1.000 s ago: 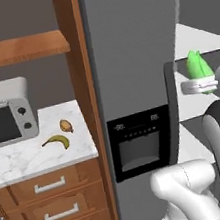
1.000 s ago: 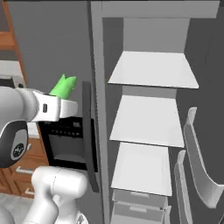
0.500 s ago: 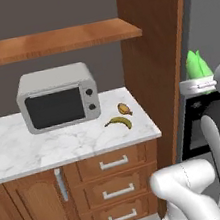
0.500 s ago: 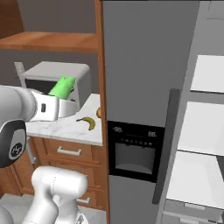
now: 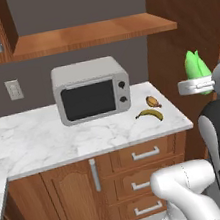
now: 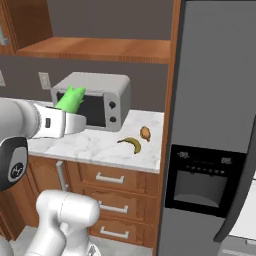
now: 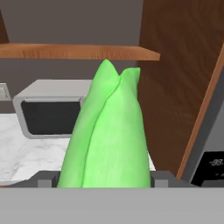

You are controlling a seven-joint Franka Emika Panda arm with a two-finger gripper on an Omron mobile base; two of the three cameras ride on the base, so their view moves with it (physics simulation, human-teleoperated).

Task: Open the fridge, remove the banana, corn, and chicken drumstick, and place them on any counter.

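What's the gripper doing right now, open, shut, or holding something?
Gripper: shut on the corn, held up in the air beside the counter.

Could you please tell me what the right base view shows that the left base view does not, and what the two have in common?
The right base view alone shows the fridge, its near door shut, with the black dispenser panel. The left base view alone shows the counter turning the corner at the bottom left. Both show the microwave, the banana and the chicken drumstick lying apart on the marble, and the gripper holding the green corn above floor level, not yet over the counter.
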